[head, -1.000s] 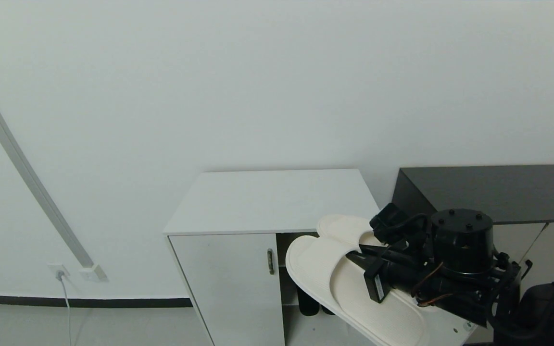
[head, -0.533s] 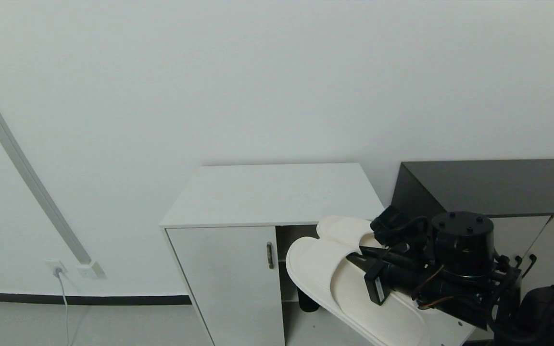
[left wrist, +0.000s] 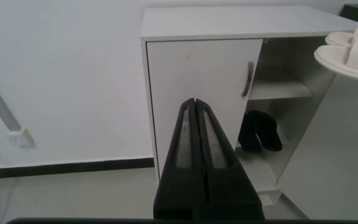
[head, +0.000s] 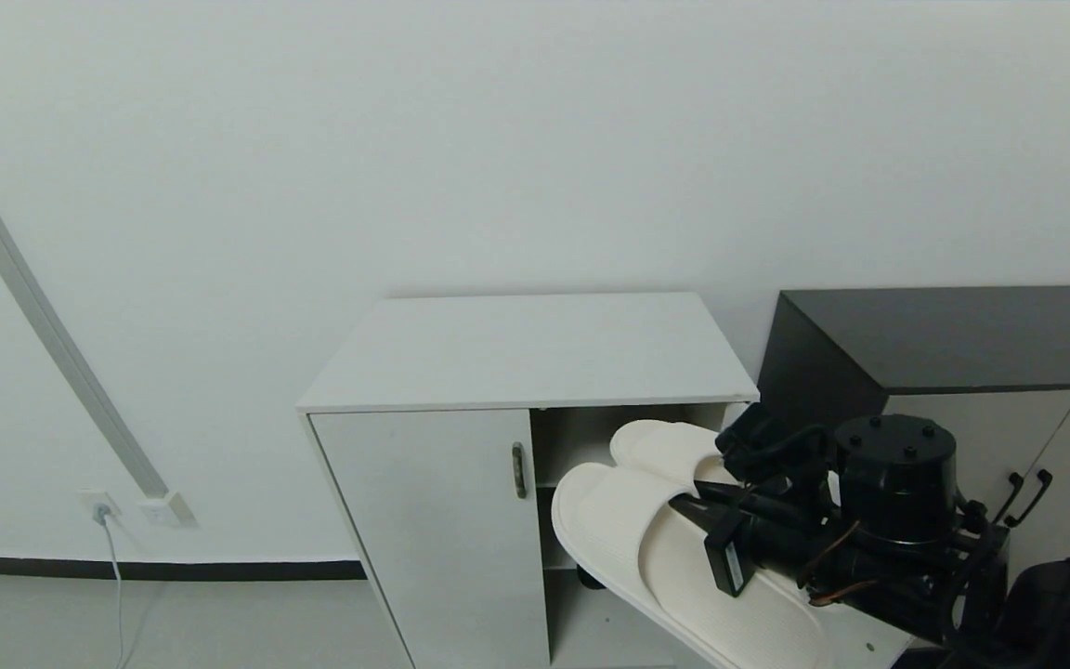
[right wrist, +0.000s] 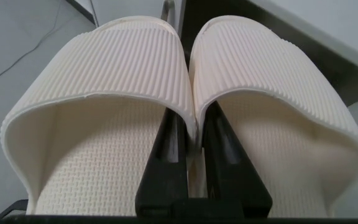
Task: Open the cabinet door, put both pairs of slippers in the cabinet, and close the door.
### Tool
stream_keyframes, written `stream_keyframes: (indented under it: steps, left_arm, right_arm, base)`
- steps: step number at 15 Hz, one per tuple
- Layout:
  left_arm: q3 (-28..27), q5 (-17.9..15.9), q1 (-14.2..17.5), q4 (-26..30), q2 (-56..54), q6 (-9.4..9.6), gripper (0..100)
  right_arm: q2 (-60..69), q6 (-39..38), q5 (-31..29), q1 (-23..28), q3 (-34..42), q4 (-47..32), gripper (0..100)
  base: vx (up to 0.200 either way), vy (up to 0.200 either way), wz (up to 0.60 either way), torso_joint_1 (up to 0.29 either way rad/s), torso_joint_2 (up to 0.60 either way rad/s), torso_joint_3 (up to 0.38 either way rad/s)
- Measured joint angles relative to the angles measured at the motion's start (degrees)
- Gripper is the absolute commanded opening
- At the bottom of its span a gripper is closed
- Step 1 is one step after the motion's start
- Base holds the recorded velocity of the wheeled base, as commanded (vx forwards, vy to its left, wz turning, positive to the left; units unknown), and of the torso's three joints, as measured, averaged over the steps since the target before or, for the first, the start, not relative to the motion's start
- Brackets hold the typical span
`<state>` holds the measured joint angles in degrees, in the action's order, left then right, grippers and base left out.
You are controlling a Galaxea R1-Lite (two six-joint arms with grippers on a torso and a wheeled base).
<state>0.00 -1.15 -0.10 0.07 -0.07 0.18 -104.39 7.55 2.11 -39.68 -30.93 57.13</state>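
Note:
The white cabinet (head: 526,348) stands against the wall, its left door (head: 433,530) closed and its right side open. A pair of white slippers (head: 628,530) hangs in front of the open side, toes toward the shelves. My right gripper (head: 695,499) is shut on them. In the right wrist view its fingers (right wrist: 219,146) pinch the two inner edges of the white slippers (right wrist: 117,74) together. A black pair (left wrist: 260,132) stands on a lower shelf inside. My left gripper (left wrist: 194,104) is shut on nothing, well back from the closed door (left wrist: 197,68).
The open right door (left wrist: 334,155) swings out beside the slippers. A dark-topped sideboard (head: 953,334) stands right of the cabinet. A wall socket (head: 98,506) with a cable and a slanted duct are at the left, above bare floor.
The whole head view has shifted, so the cabinet sits higher in the picture. Relative to it, the right gripper and white slippers are now lower, level with the open upper compartment.

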Motion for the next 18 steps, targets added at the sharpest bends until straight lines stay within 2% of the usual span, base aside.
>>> stream_keyframes:
  steps: [9,18]
  left_arm:
    - [0.0,0.02,0.0,0.02,0.0,-0.07,0]
    - [0.0,0.0,0.0,0.02,0.0,-0.09,0]
  right_arm:
    - [-0.79,0.44,-0.01,-0.17,0.63,0.35,0]
    - [-0.82,0.88,-0.04,-0.48,0.95,0.33,0]
  base:
    - [0.0,0.0,0.0,-0.216,0.54,0.318]
    - [0.0,0.0,0.0,-0.163,0.49,0.321]
